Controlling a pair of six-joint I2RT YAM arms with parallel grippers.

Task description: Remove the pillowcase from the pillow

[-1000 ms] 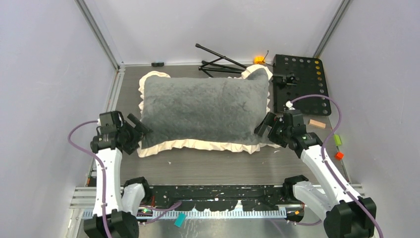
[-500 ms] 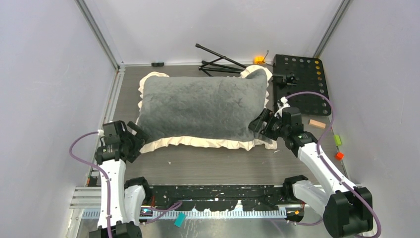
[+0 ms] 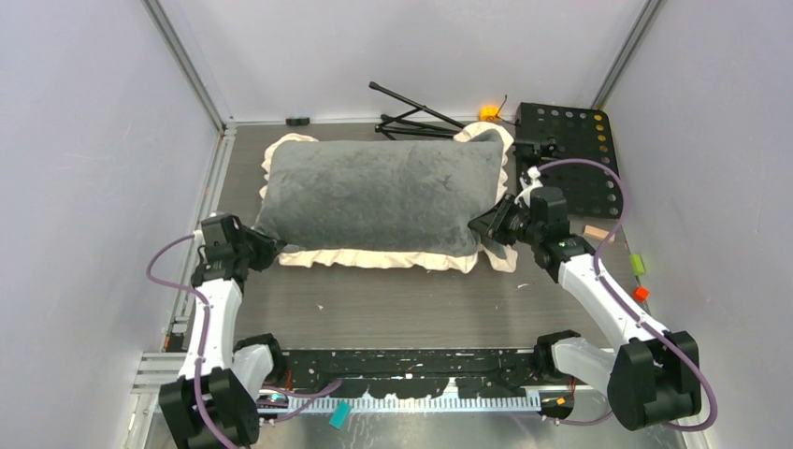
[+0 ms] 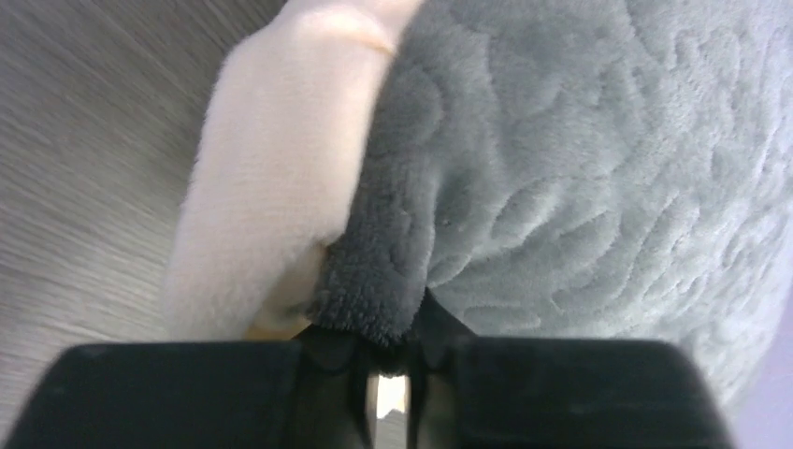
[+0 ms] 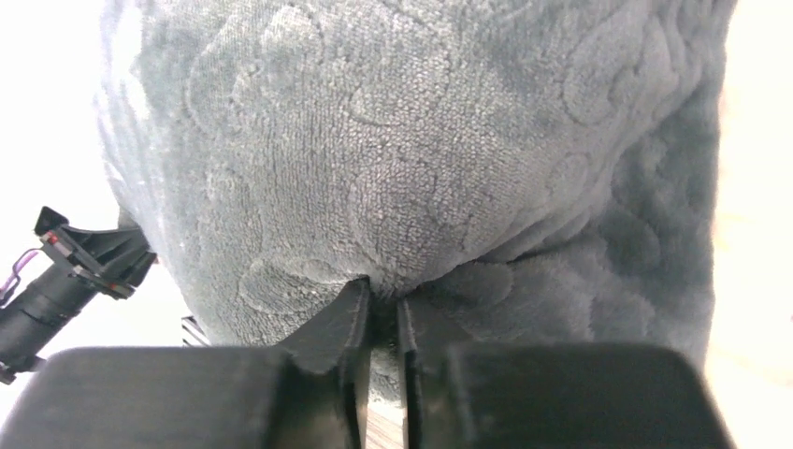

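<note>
Left claw (image 3: 266, 251) and right claw (image 3: 483, 226) each pinch a near pillowcase (image 3: 374, 192) corner.

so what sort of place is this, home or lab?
Likely a lab robot cell, not a home: plain white enclosure walls, aluminium framing, and a black perforated music stand.

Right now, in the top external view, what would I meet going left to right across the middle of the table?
left fingers → pillowcase → right fingers → wooden block → green block
</note>
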